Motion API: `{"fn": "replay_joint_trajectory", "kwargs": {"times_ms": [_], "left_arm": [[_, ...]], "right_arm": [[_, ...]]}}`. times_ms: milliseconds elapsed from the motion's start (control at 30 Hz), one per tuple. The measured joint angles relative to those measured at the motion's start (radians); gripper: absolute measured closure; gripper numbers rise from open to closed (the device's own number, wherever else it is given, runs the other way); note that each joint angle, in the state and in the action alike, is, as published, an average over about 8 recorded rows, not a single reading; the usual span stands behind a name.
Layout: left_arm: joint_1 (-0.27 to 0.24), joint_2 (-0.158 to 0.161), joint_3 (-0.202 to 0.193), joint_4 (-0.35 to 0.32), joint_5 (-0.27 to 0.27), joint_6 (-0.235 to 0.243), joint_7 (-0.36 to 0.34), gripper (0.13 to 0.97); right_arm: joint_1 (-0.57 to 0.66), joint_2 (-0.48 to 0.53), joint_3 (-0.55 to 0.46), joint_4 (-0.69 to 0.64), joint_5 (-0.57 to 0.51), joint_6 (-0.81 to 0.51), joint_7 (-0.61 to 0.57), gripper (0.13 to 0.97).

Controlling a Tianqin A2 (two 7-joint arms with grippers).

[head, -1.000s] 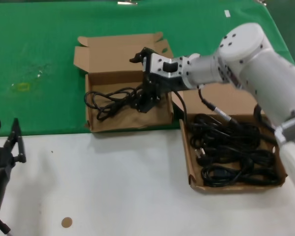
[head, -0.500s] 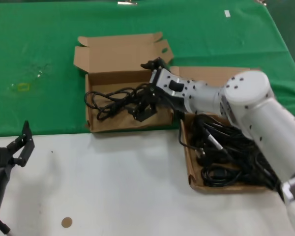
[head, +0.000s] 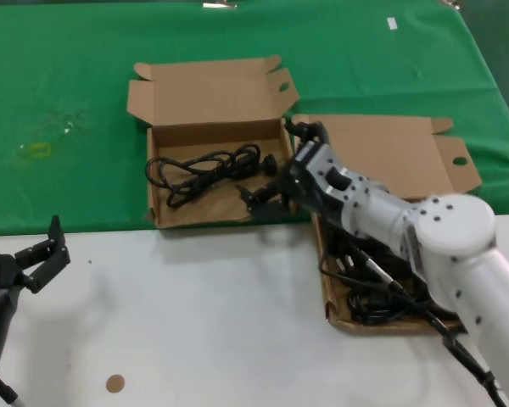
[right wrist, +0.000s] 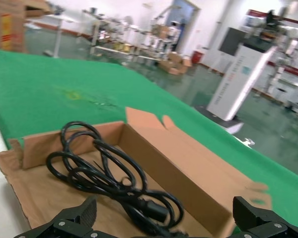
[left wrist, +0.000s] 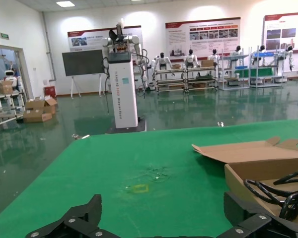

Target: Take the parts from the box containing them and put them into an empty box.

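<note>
One black power cord (head: pixel 202 169) lies coiled in the wider box (head: pixel 178 212), whose lid flap has an oval hole. My right gripper (head: pixel 261 185) is open and empty, low over that box's front right corner, just beside the cord's plug end. The right wrist view shows the cord (right wrist: pixel 107 181) on the box floor (right wrist: pixel 35 193) ahead of the spread fingers (right wrist: pixel 64 223). The longer box (head: pixel 330 297) with the round-holed lid holds several more cords (head: pixel 382 305), mostly hidden under my right arm. My left gripper (head: pixel 30 257) is open and empty, at the near left over the white table.
The longer box straddles the edge where the green cloth (head: pixel 68 102) meets the white tabletop (head: pixel 195 322). A small brown disc (head: pixel 114 383) lies on the white surface near the front. The left wrist view shows the wider box's side (left wrist: pixel 258 173) off to one side.
My right gripper let go of the cord, which stays in the wider box, and drew back toward the longer box. My left gripper opened and shifted slightly.
</note>
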Motion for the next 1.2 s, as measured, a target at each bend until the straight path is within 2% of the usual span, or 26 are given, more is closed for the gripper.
{"fn": "replay_joint_trajectory", "kwargs": {"times_ms": [100,400,700,1200], "left_arm": [[0.000,0.000,0.000,0.000,0.000,0.000,0.000,0.271],[0.000,0.000,0.000,0.000,0.000,0.000,0.000,0.165],[0.000,0.000,0.000,0.000,0.000,0.000,0.000,0.132],[0.000,0.000,0.000,0.000,0.000,0.000,0.000,0.132]], "right_arm": [[-0.058,0.011,0.020,0.061,0.018,0.035,0.022,0.129],[-0.232,0.043,0.079,0.245,0.072,0.140,0.089,0.129],[-0.407,0.075,0.139,0.430,0.127,0.245,0.156,0.129],[-0.663,0.122,0.226,0.699,0.206,0.399,0.255,0.129]]}}
